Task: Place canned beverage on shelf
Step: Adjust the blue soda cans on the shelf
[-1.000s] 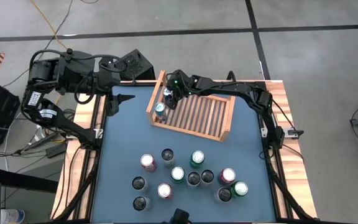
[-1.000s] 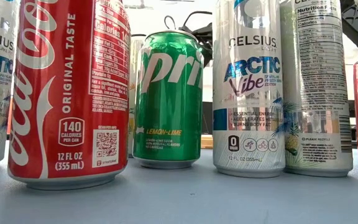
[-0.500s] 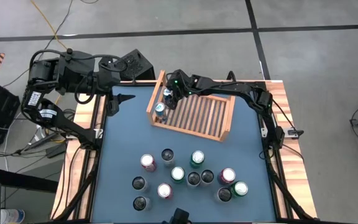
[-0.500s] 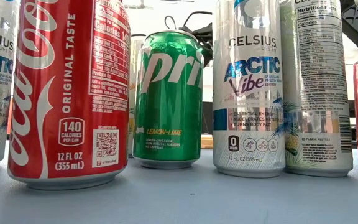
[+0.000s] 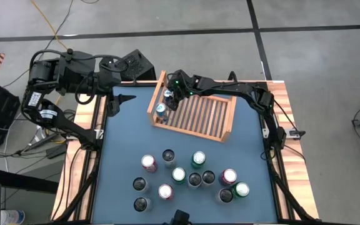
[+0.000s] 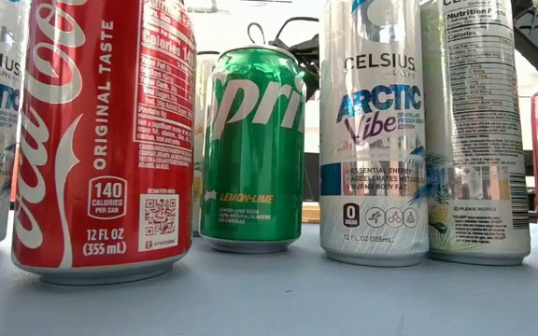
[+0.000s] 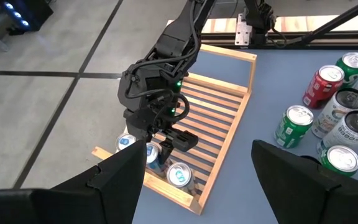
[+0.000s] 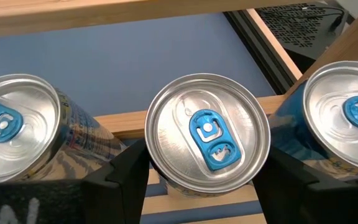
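Observation:
The shelf [image 5: 200, 115], a light wooden rack with a slatted base, lies at the table's far middle. Three silver cans with blue tabs stand in a row along its left side board [image 7: 126, 142] [image 7: 179, 175]. My right gripper [image 5: 167, 100] reaches in from the right, over the middle can [image 8: 207, 134], shut on it. My left gripper [image 5: 125, 99] hangs open above the table's far left, touching nothing. My right gripper pinches the middle can between its two fingers [image 8: 128, 177], one on each side of the can's wall [image 8: 166, 177] just below the top rim. The fingers slant down from the table's right side. The can stands upright in the row; its base is hidden.
Several more cans stand grouped on the blue table near its front edge [image 5: 186, 178], among them a red cola can [image 6: 101, 140], a green can [image 6: 252, 149] and a tall white one [image 6: 372, 140]. The shelf's right part [image 5: 211, 115] is bare slats.

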